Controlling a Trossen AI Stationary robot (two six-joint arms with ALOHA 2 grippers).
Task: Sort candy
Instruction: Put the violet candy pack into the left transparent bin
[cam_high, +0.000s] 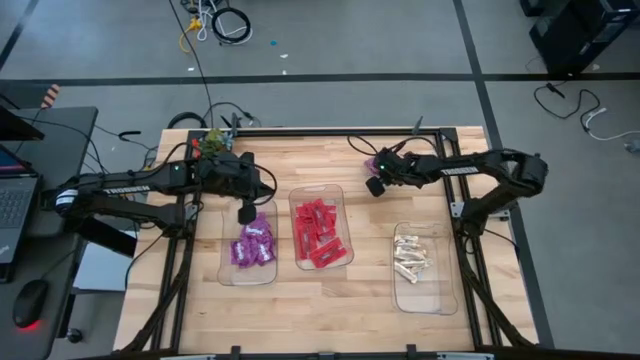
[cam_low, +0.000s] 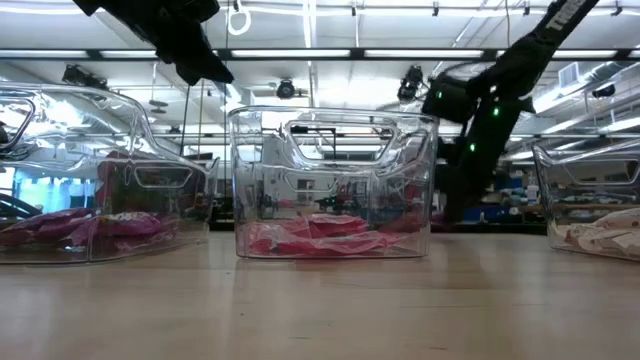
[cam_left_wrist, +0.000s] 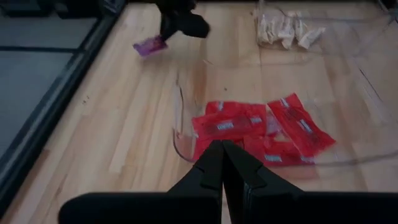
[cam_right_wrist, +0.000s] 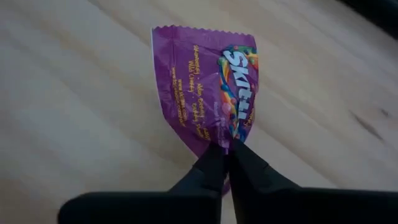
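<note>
right gripper (cam_right_wrist: 225, 148) pinching purple packet (cam_right_wrist: 205, 93) by its edge, frame center; looks light, crinkly, slippery; left gripper (cam_left_wrist: 222, 163) pressed together, holding nothing

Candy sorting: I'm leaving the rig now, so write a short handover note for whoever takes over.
Right gripper: shut on a purple packet, over bare table behind the red bin.
Left gripper: shut, empty, above the purple bin.
Done: purple packets, red packets and cream pieces each lie in their own bin.
Left: carry the held packet to the purple bin.
</note>
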